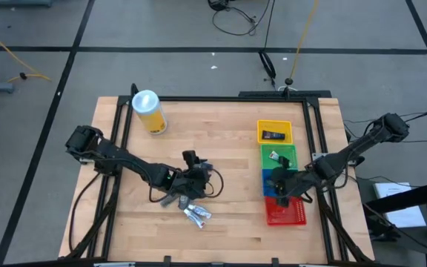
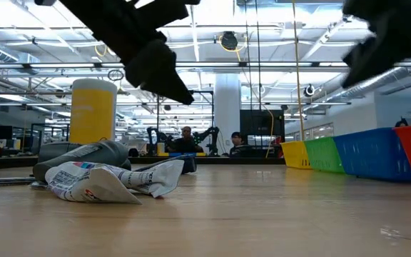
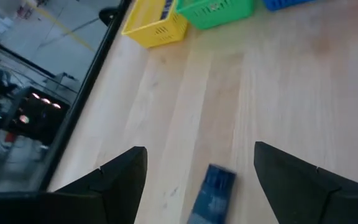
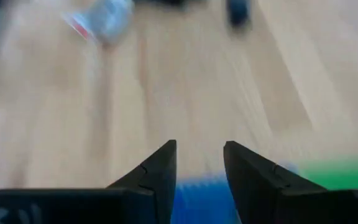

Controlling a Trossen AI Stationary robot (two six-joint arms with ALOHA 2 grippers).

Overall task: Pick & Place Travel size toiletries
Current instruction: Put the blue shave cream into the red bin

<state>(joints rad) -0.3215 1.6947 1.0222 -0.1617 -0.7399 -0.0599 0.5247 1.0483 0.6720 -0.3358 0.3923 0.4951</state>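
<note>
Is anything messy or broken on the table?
Nothing looks broken. The toiletries lie in a loose heap near the left gripper, and one sachet looks crumpled. The trays stand in a tidy row.

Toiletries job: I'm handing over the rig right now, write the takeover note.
Left gripper: open, empty, over the toiletries pile at table centre; a blue pack lies between its fingers' reach.
Right gripper: open, empty, over the blue tray.
Done: one dark item in the yellow tray, one item in the green tray.
Left: the pile still needs moving. Yellow canister stays.
</note>
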